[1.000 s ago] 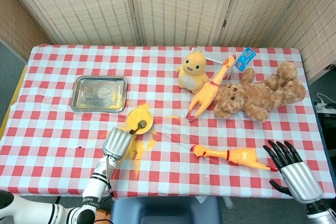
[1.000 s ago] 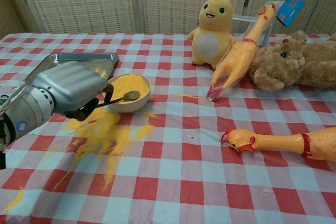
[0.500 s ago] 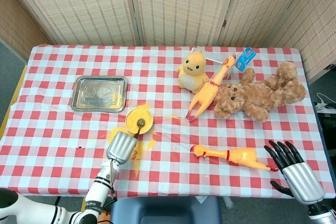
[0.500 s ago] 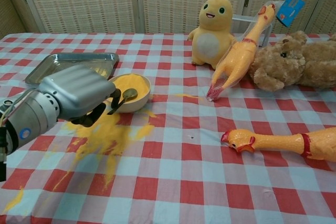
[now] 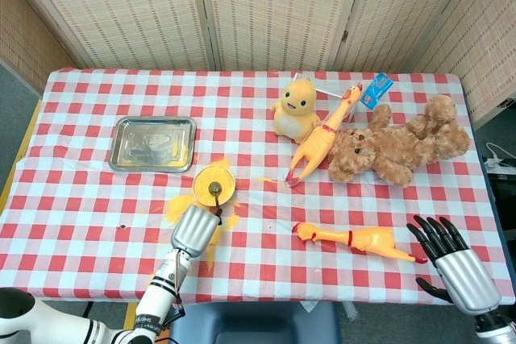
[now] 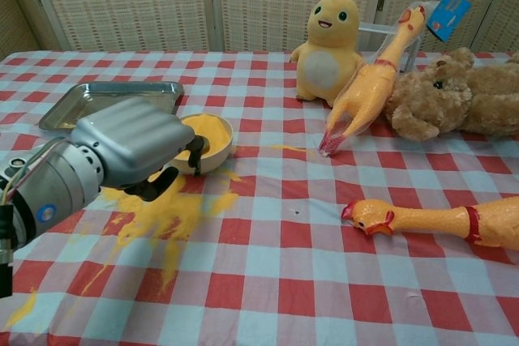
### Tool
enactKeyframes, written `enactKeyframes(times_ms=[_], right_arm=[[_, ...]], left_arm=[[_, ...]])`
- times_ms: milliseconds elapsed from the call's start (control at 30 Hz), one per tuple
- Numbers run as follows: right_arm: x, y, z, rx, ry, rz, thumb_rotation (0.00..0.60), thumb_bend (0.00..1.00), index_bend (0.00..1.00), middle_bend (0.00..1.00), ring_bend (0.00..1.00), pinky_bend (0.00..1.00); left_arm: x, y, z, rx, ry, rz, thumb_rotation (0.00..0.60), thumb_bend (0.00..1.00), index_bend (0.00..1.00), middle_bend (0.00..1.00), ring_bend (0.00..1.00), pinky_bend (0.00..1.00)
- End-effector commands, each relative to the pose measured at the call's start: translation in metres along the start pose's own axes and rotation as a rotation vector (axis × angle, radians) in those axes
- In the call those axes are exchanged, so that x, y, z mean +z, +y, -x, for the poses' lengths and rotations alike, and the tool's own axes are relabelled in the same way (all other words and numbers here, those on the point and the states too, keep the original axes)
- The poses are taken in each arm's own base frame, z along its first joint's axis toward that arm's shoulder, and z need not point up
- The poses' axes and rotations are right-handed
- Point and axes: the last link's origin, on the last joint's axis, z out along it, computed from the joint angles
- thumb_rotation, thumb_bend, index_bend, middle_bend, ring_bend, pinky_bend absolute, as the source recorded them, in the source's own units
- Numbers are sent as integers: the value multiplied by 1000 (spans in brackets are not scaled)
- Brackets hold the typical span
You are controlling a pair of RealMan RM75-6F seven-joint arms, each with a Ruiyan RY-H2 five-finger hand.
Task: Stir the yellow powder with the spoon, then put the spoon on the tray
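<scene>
At lower left my left hand (image 5: 196,229) pinches the spoon (image 5: 215,193) in the bowl (image 5: 214,184) of yellow powder (image 6: 203,129); my right hand (image 5: 454,263) stays spread, lower right.

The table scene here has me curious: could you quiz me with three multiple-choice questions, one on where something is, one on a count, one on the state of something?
1. Where is the metal tray?
A. beyond the bowl, to the left
B. beside the teddy bear
C. under the right hand

2. How many rubber chickens are there?
A. one
B. two
C. four

3. What is the left hand doing?
A. resting open
B. holding the spoon in the bowl
C. lifting the tray

Answers:
1 A, it sits up-left of the bowl of yellow powder.
2 B, one leans by the teddy bear, one lies near the front.
3 B, the spoon reaches from the hand into the powder.
</scene>
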Motion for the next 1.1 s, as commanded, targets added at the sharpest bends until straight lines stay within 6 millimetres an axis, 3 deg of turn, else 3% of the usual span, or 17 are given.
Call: enactKeyframes(times_ms=[33, 233, 333, 433, 600, 800, 1100], right_arm=[[-1, 0, -1, 1, 2, -1, 600, 77, 0, 0, 0, 0], [-2, 0, 1, -2, -6, -8, 600, 77, 0, 0, 0, 0], [-2, -1, 1, -1, -5, -10, 600, 77, 0, 0, 0, 0], [-3, -3, 1, 1, -2, -17, 600, 76, 0, 0, 0, 0], [-6, -6, 3, 2, -17, -39, 600, 76, 0, 0, 0, 0], [-6, -10, 7, -3, -50, -62, 600, 77, 0, 0, 0, 0], [-7, -11, 8, -6, -60, -65, 600, 77, 0, 0, 0, 0]], left_arm=[[-2, 0, -3, -24, 29, 5, 600, 565, 366, 1000, 1000, 1000], [-21, -18, -9, -95, 218, 13, 600, 461, 344, 1000, 1000, 1000], [-38, -24, 2, -141, 293, 34, 600, 444, 356, 1000, 1000, 1000], [-46, -19, 20, -185, 319, 68, 600, 441, 393, 1000, 1000, 1000], [-39, -1, 48, -199, 348, 111, 600, 440, 452, 1000, 1000, 1000], [-25, 2, 60, -144, 386, 103, 600, 436, 472, 1000, 1000, 1000], [-24, 1, 61, -118, 465, 84, 600, 436, 349, 1000, 1000, 1000]])
